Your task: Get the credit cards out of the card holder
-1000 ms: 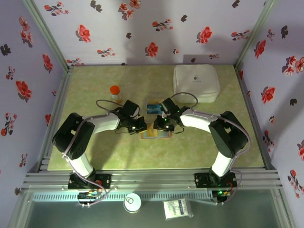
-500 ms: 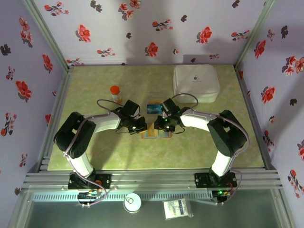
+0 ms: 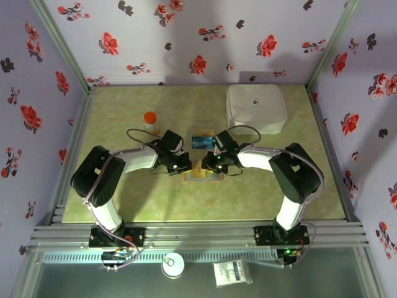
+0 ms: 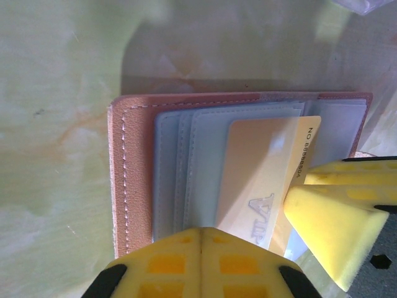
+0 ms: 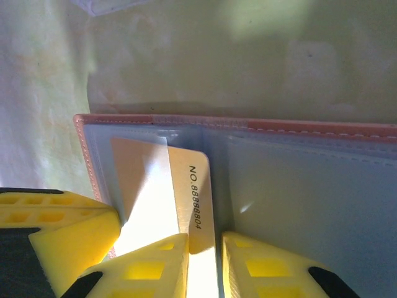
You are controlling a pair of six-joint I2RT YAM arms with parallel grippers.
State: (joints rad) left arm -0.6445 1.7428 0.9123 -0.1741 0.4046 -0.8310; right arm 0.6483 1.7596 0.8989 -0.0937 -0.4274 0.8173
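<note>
The tan card holder (image 3: 202, 176) lies open on the table between both grippers. Its stitched rim (image 4: 131, 180) frames grey-blue panels (image 5: 298, 198). A yellow-orange credit card (image 4: 257, 177) sticks partly out of a pocket, its numbered edge (image 5: 197, 198) exposed. My left gripper (image 4: 201, 239) is shut, tips pressed down on the holder's panel beside that card. My right gripper (image 5: 205, 261) is narrowly open, its fingers straddling the card's exposed edge, with a sliver of gap on the right. A teal credit card (image 3: 201, 141) lies in a clear plastic box just behind the holder.
A big white rounded box (image 3: 256, 108) stands at the back right. An orange-capped bottle (image 3: 150, 121) stands back left of the holder. The left gripper's yellow finger (image 5: 56, 239) sits close beside my right fingers.
The right jaws have narrowed a little around the card's edge, and the right wrist has shifted slightly. The left gripper stays pressed on the holder.
</note>
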